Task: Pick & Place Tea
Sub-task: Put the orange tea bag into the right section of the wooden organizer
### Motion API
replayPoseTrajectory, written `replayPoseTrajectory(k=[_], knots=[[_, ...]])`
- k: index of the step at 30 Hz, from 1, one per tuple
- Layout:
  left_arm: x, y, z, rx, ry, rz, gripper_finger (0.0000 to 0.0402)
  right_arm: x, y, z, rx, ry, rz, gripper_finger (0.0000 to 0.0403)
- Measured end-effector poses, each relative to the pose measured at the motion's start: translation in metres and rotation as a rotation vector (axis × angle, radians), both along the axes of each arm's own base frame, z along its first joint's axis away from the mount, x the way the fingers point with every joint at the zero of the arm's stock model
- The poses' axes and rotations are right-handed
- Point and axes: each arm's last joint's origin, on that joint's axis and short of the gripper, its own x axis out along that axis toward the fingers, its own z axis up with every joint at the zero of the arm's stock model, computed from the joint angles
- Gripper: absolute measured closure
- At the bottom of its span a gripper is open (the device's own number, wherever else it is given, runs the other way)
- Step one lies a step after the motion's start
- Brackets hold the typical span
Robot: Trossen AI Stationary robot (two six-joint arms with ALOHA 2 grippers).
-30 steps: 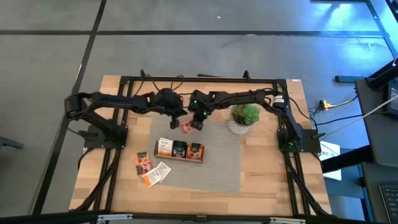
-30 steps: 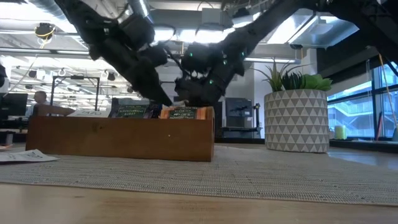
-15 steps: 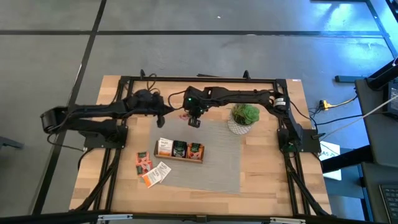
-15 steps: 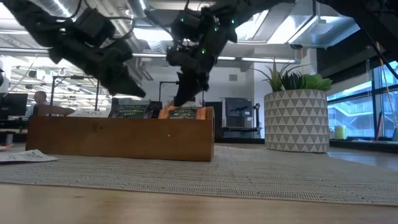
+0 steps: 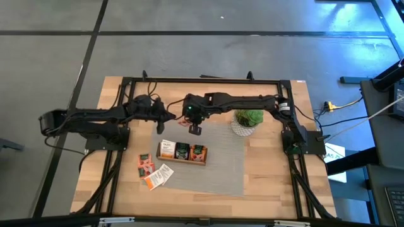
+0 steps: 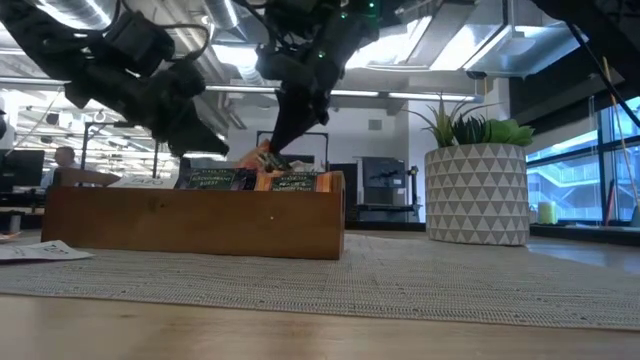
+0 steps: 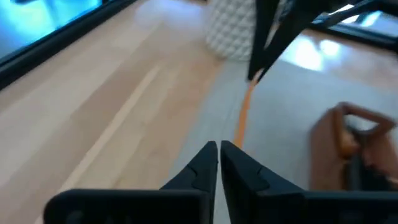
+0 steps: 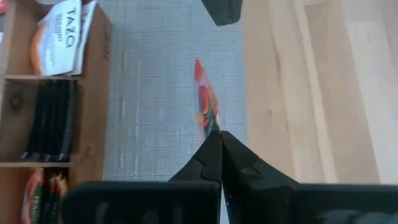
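Red-orange sachet (image 8: pixel 205 99): pinched edge-on in closed right gripper (image 8: pixel 219 138) jaws, hanging over the mat beyond the tray (image 5: pixel 182 152); left gripper (image 7: pixel 219 155) nearly closed, empty, beside.

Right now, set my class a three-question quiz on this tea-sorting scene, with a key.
1. True or false: the right claw is shut on a red-orange sachet.
2. How many compartments does the wooden tray have?
3. The potted plant stands: A) inside the tray, B) beyond the tray, on the right arm's side, C) off the table.

Key: 1 true; 2 three; 3 B.
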Motion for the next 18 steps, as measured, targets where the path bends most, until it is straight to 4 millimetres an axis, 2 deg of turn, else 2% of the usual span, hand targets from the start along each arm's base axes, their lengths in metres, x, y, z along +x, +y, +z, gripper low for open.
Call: replayPoseTrajectory(k=[8, 13, 18], knots=[[0.009, -0.018, 0.006, 0.100, -0.067, -0.223, 0.0340, 0.001, 0.003, 0.000, 0.002, -0.003, 0.003, 0.0403], [0.010, -0.021, 0.007, 0.123, -0.061, -0.179, 0.0319, 0.001, 0.006, 0.000, -0.024, -0.001, 0.006, 0.0403], [0.010, -0.021, 0.007, 0.128, -0.058, -0.165, 0.0316, 0.001, 0.008, 0.000, -0.034, -0.003, 0.010, 0.0403]])
